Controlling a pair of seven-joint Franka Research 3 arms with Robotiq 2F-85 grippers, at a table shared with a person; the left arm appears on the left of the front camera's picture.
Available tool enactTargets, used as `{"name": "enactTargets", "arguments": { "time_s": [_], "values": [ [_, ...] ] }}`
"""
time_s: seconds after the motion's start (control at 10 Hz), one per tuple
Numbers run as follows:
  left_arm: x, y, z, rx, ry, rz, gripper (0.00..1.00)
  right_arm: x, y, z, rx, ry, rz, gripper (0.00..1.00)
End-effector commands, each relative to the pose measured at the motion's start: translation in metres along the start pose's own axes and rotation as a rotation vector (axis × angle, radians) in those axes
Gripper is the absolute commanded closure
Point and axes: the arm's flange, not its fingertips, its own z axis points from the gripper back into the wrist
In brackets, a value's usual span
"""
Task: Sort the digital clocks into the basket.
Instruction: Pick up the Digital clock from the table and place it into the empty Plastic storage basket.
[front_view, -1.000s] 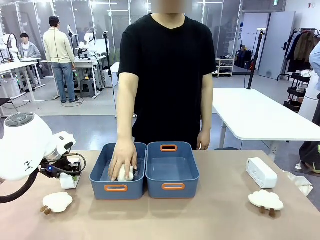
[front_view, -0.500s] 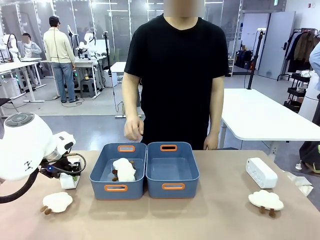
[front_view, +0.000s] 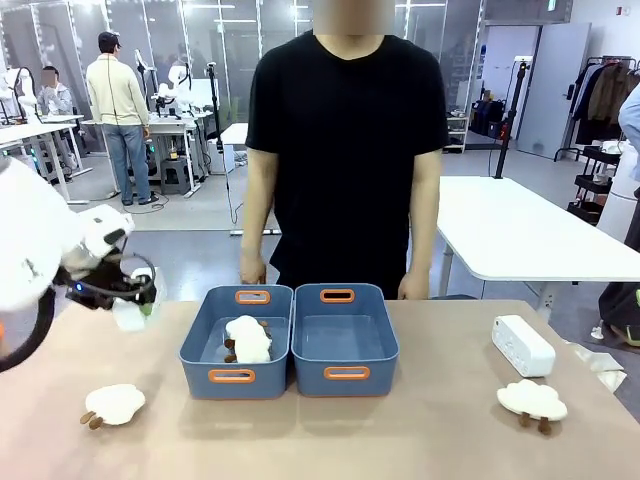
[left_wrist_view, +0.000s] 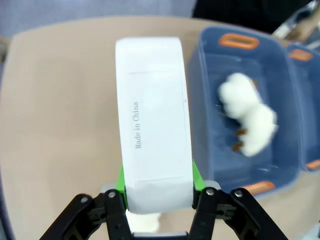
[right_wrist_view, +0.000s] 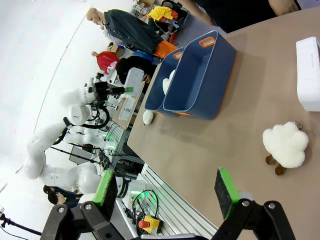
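Observation:
My left gripper (front_view: 134, 303) is shut on a white digital clock (front_view: 129, 314) and holds it in the air above the table's left side, left of the baskets. In the left wrist view the clock (left_wrist_view: 154, 125) stands lengthwise between the green pads (left_wrist_view: 120, 176), with "Made in China" on its side. A second digital clock (front_view: 523, 345) lies on the table at the right, also seen in the right wrist view (right_wrist_view: 308, 75). Two blue-grey baskets stand side by side at the centre: the left basket (front_view: 196, 350) holds two white cloud-shaped items (front_view: 248, 338), the right basket (front_view: 345, 373) holds nothing. My right gripper (right_wrist_view: 165, 189) is open above the table.
A cloud-shaped item (front_view: 114, 403) lies near the front left and another cloud-shaped item (front_view: 532, 399) near the front right. The person stands behind the baskets with one hand (front_view: 252, 268) and the other hand (front_view: 410, 287) hanging at the table's far edge.
The person let go of a cloud-shaped item in the left basket and drew the hand back. My left gripper rose from the table with the clock in it.

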Motion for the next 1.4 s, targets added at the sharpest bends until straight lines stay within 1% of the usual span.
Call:
{"name": "enactTargets", "arguments": {
  "time_s": [0.0,0.1,0.2,0.3,0.4,0.5,0.6,0.7,0.8,0.9,1.0,1.1,1.2,1.3],
  "values": [
    [0.009,-0.015,0.018,-0.05,0.054,-0.044,0.49,0.002,0.001,0.0,0.015,-0.012,0.01,0.0],
    [0.012,-0.047,0.032,-0.065,0.055,-0.057,0.49,0.002,0.001,0.0,0.015,-0.012,0.01,0.0],
    [0.018,-0.087,0.042,-0.098,0.015,-0.068,0.49,0.002,0.001,0.0,0.015,-0.012,0.01,0.0],
    [0.022,-0.134,0.037,-0.078,0.049,-0.072,0.49,0.002,0.001,0.0,0.015,-0.012,0.01,0.0],
    [0.021,-0.178,0.023,-0.061,0.077,-0.044,0.49,0.002,0.001,0.0,0.015,-0.012,0.01,0.0],
    [0.015,-0.224,0.01,-0.012,0.081,-0.044,0.49,0.002,0.001,0.0,0.015,-0.012,0.01,0.0],
    [0.014,-0.259,-0.001,0.021,0.056,-0.045,0.49,0.002,0.001,0.0,0.015,-0.012,0.01,0.0],
    [0.014,-0.29,-0.015,0.049,0.045,0.009,0.49,0.002,0.001,0.0,0.015,-0.012,0.01,0.0],
    [0.012,-0.316,-0.032,0.067,0.042,0.03,0.49,0.002,0.001,0.0,0.015,-0.012,0.01,0.0],
    [0.009,-0.339,-0.05,0.075,0.021,0.018,0.49,0.002,0.001,0.0,0.015,-0.012,0.01,0.0],
    [0.008,-0.355,-0.067,0.086,-0.026,0.016,0.49,0.002,0.001,0.0,0.015,-0.012,0.01,0.0],
    [0.01,-0.362,-0.087,0.077,-0.008,0.043,0.49,0.002,0.001,0.0,0.015,-0.012,0.01,0.0],
    [0.012,-0.365,-0.103,0.026,0.006,0.043,0.49,0.002,0.001,0.0,0.015,-0.012,0.01,0.0],
    [0.012,-0.365,-0.125,0.023,0.04,0.058,0.49,0.002,0.001,0.0,0.015,-0.012,0.01,0.0]
  ]
}}
